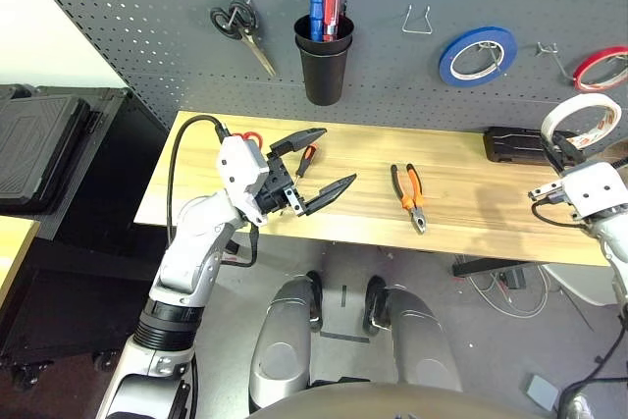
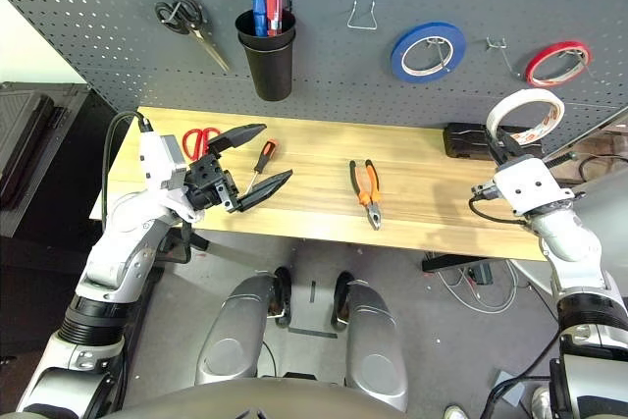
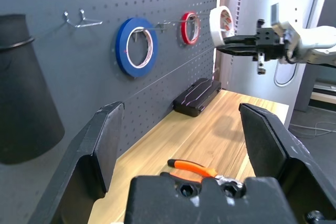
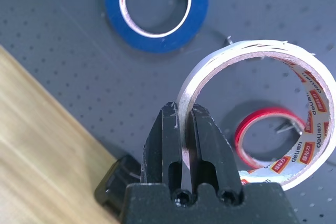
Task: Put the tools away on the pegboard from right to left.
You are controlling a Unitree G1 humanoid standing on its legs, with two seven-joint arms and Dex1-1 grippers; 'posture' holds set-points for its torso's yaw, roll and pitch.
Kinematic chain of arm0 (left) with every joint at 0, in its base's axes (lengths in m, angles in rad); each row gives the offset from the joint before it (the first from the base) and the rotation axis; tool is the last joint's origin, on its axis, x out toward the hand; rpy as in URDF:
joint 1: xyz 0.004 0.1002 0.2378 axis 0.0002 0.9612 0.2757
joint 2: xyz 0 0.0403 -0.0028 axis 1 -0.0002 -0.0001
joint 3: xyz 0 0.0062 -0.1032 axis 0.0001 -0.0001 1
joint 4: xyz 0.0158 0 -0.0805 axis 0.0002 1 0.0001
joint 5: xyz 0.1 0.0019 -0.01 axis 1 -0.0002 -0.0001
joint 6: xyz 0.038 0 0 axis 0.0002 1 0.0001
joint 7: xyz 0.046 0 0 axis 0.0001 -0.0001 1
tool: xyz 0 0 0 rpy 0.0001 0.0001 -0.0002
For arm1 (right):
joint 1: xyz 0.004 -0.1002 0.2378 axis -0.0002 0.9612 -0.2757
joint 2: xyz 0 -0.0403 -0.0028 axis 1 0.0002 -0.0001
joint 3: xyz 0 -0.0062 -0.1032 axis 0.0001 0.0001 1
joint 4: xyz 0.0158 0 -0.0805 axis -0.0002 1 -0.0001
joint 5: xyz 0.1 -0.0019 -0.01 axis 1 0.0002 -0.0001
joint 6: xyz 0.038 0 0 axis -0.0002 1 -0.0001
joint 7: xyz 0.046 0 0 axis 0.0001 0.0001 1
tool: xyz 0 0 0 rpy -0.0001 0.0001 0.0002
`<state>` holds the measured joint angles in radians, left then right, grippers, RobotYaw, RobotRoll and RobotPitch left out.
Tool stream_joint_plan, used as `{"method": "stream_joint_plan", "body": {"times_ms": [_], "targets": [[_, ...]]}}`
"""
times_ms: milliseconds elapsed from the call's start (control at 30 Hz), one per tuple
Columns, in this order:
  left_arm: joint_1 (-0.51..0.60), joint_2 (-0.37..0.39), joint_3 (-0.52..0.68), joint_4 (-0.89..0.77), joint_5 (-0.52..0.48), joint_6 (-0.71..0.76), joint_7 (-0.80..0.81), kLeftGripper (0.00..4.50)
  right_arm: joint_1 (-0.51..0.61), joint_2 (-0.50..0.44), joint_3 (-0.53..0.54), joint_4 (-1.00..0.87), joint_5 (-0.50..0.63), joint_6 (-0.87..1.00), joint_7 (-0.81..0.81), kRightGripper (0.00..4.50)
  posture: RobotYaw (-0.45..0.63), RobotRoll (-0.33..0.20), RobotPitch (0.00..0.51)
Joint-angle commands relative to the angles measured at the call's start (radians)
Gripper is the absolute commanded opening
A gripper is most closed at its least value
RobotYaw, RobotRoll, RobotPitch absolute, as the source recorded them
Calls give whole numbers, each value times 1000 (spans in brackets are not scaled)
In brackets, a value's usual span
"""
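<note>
White tape roll (image 4: 252, 124) pinched in right gripper (image 4: 185, 129) jaws; left gripper (image 1: 319, 164) jaws wide.

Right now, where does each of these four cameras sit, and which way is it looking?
Left and right eye views: on the head, looking down over the silver forearms at the wooden table and dark grey perforated pegboard.
Left wrist view: between the open left tool fingers, toward the orange-and-black-handled pliers.
Right wrist view: along the right tool, shut on the white tape roll.
Both wrist views share the blue tape roll.
</note>
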<state>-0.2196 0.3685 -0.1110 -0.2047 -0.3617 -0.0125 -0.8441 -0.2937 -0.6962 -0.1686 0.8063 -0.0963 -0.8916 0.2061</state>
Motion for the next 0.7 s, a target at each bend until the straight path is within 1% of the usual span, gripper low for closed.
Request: {"method": "stream_joint_plan", "body": {"times_ms": [33,233,500,700], "targets": [[2,-2,-19,-12,8,-20,-13,4500,-21,-11,3,31,-10,-8,-8,33,160,0,189],[-4,-5,-26,-3,12,-37,-13,4500,-132,-5,27,88,-35,27,-7,33,160,0,188],[-3,-1,-30,-5,17,-48,-12,4500,-303,8,67,225,-74,96,-34,33,172,0,185],[-3,-4,-33,-6,21,-48,-7,4500,-399,29,101,297,-101,138,-52,33,180,0,183]]}}
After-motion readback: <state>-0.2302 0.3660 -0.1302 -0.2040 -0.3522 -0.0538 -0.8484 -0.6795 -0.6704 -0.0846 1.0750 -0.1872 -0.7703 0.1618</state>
